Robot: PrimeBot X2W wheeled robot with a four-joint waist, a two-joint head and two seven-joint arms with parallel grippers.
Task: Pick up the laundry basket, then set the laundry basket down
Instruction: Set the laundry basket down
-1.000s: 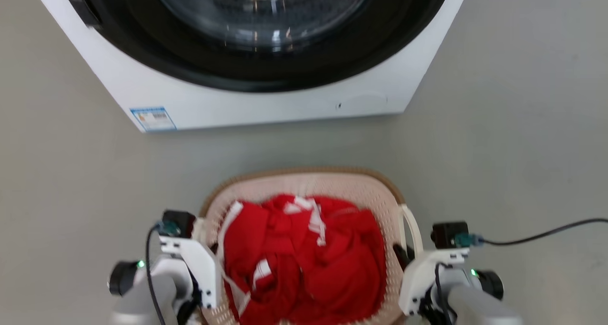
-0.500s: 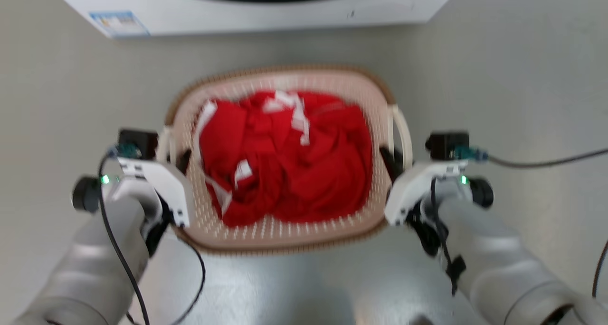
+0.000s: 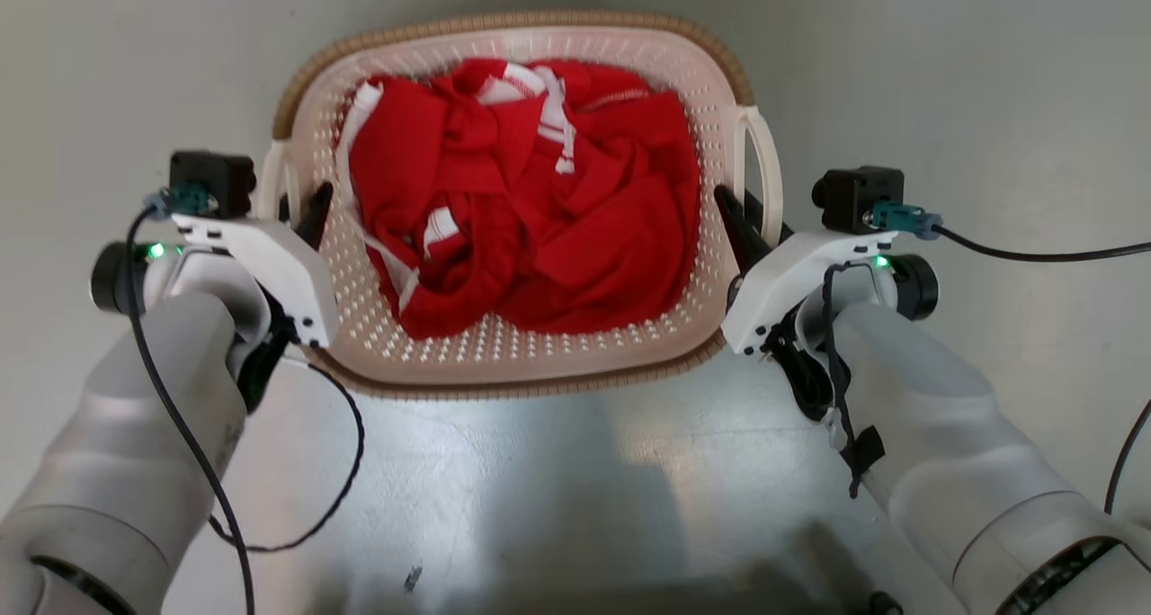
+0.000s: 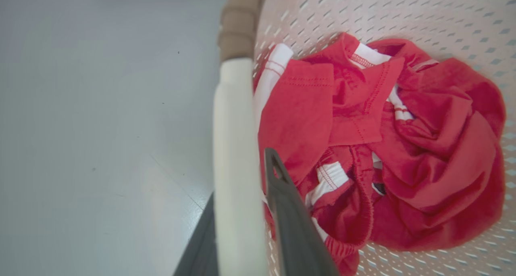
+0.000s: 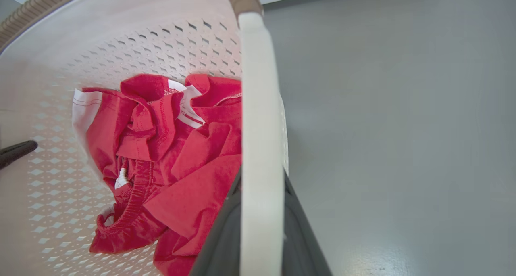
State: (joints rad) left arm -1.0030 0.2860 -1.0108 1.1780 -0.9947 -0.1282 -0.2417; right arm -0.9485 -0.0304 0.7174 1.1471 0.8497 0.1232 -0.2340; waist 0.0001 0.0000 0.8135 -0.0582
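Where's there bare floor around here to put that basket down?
Bare floor lies left of the basket, right of it, and on its near side. Crowded: both basket sides, where the left tool and right tool clamp its handles; inside, red clothes.

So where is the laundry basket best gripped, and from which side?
Take the laundry basket by its two white side handles: left handle from the left, right handle from the right. Each is a thin bar standing off the rim, so one finger fits inside and one outside, as the left gripper and right gripper show.
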